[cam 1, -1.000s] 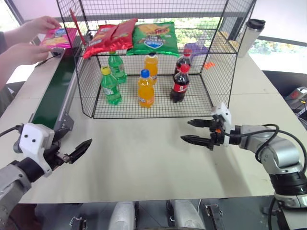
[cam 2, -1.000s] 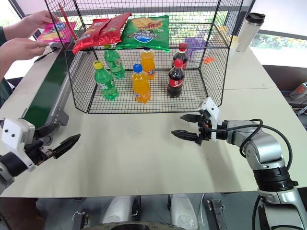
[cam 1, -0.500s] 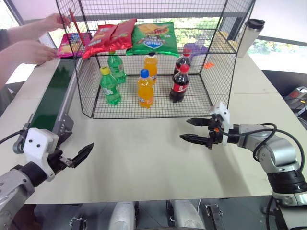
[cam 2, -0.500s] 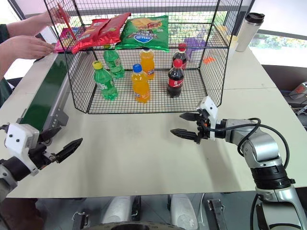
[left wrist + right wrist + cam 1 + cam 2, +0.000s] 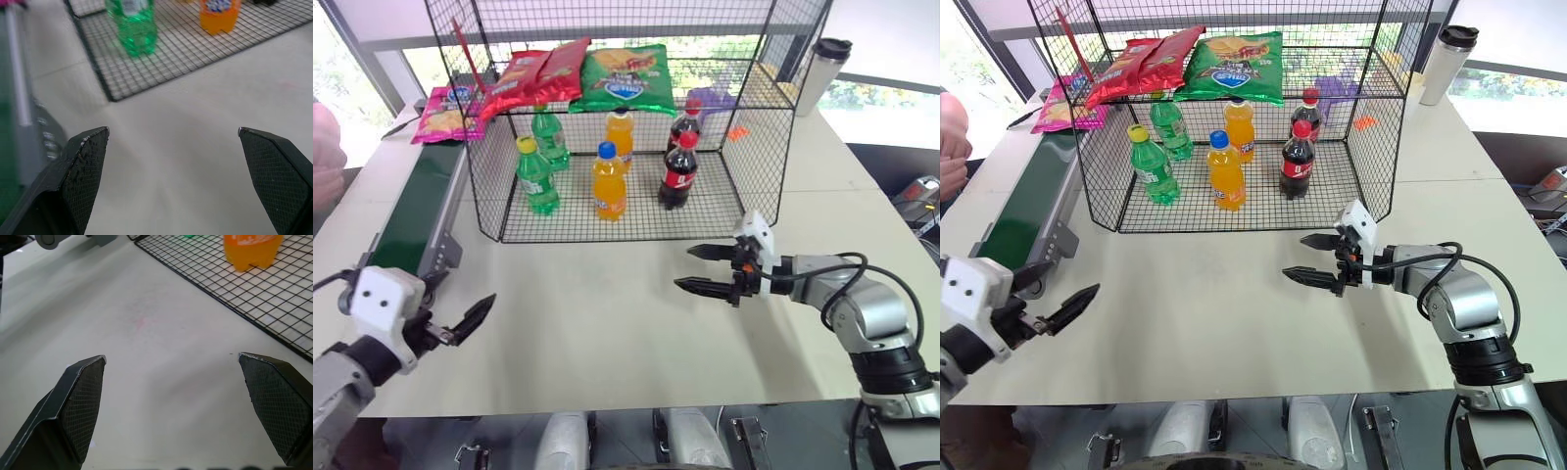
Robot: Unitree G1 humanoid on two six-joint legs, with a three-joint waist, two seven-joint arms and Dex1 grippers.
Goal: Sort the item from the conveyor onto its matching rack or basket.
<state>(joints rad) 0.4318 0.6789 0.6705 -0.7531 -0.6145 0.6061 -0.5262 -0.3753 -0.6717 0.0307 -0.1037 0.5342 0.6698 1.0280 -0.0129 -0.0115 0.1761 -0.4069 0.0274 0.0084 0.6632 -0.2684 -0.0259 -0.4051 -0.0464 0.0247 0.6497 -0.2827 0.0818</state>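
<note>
The item, a pink snack bag, lies flat on the far end of the dark-green conveyor, at the rack's left rear corner. The black wire rack stands on the table to the right of the belt. My left gripper is open and empty, low over the table by the belt's near end, far from the bag. In the left wrist view its fingers frame bare tabletop. My right gripper is open and empty, hovering in front of the rack's right front corner.
Red bags and a green bag lie on the rack's upper shelf. Several bottles stand on its floor. A tumbler stands at the back right. A person's arm shows at the left edge.
The person's hands laid the pink bag on the conveyor's far end and drew back to the left. Both grippers stay about where they were, still open.
</note>
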